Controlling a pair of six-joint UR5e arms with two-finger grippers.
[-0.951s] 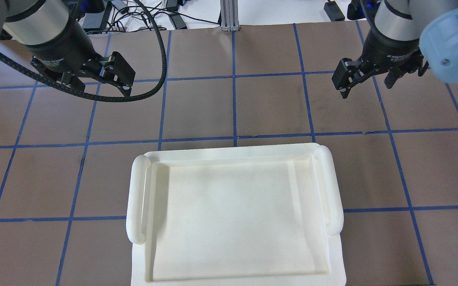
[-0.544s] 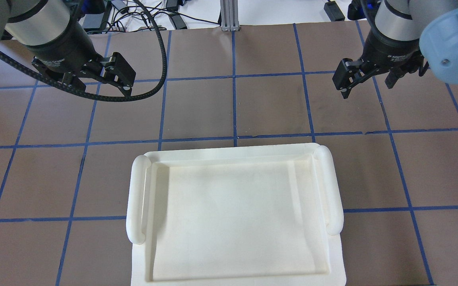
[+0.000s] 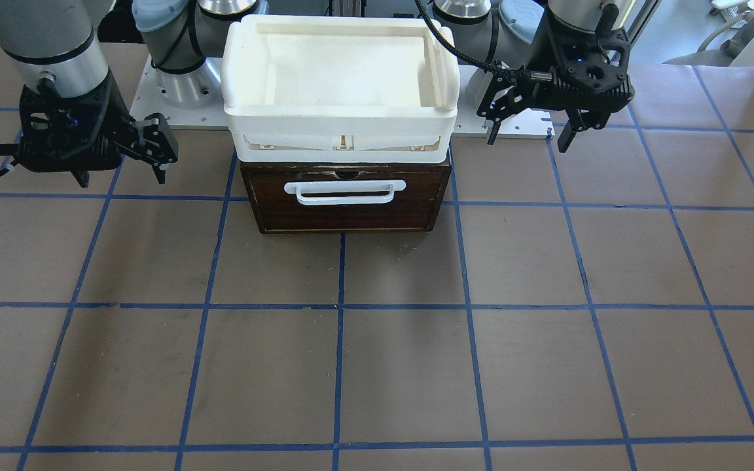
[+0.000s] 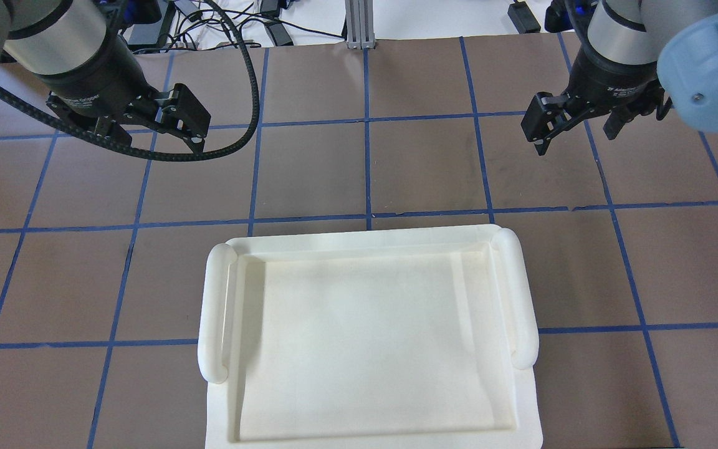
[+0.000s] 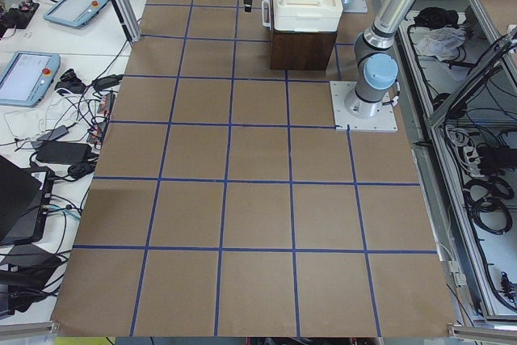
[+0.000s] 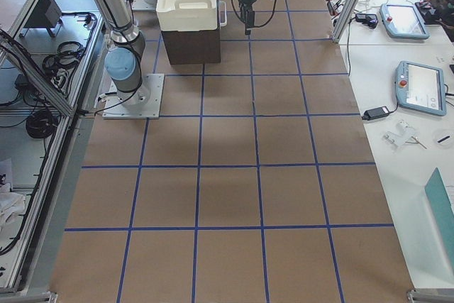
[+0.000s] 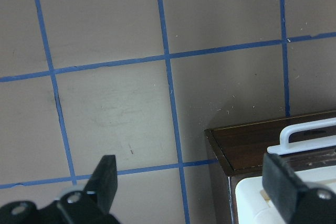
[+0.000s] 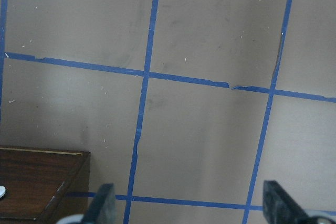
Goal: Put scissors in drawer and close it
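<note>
Find the drawer (image 3: 347, 209) at upper centre of the front view, apparently pushed fully shut beneath the white tray (image 3: 341, 131). Look in vain for the scissors: none on the tabletop (image 3: 416, 366), none in either claw; possibly inside the drawer already, but cannot tell. Note the left claw (image 3: 527, 134) at upper right, spread wide and grasping nothing; likewise the right claw (image 3: 118, 171) at upper left. Probably time for a closing check: keep both claws high and wide of the white handle (image 3: 344, 191), avoid nudging the tray, and confirm the front flush.
</note>
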